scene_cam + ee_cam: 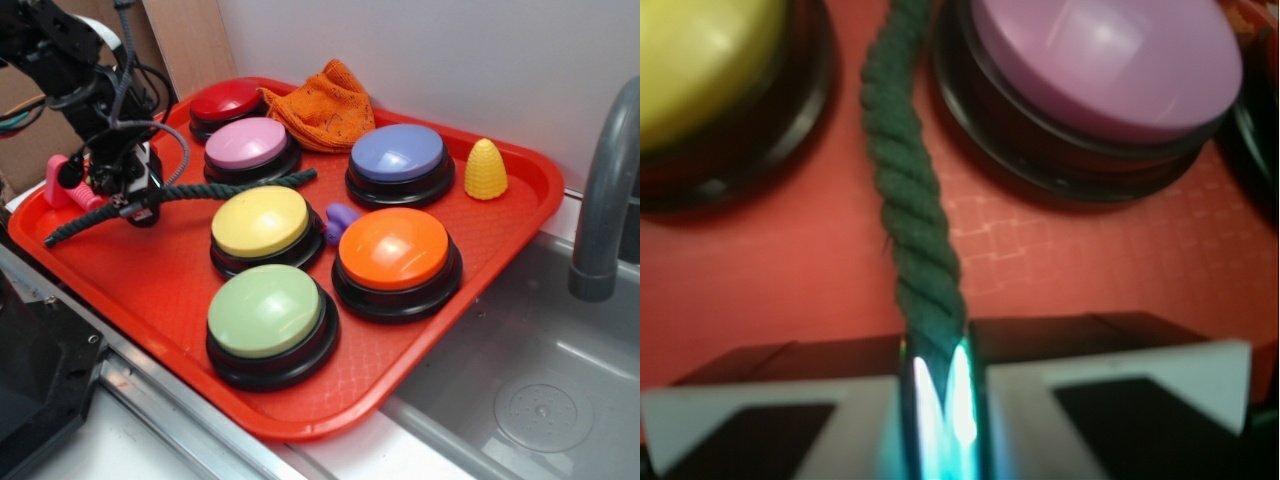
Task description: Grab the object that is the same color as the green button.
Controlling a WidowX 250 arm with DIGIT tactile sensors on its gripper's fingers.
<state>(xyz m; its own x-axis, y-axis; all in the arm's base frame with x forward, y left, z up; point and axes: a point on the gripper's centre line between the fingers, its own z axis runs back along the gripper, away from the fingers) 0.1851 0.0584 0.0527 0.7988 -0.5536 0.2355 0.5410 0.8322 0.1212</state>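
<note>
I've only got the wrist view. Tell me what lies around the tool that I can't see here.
Observer: The dark green rope is longer than your view shows. It runs from between the pink button and the yellow button out past the tool toward the left edge of the red tray.
Operator: Say where the green button is.
Observer: The green button sits at the tray's near edge, just in front of the yellow one, well away from the tool.
Operator: Report anything close behind the tool.
Observer: A pink screw-shaped toy lies just left of the tool, beside the rope.
</note>
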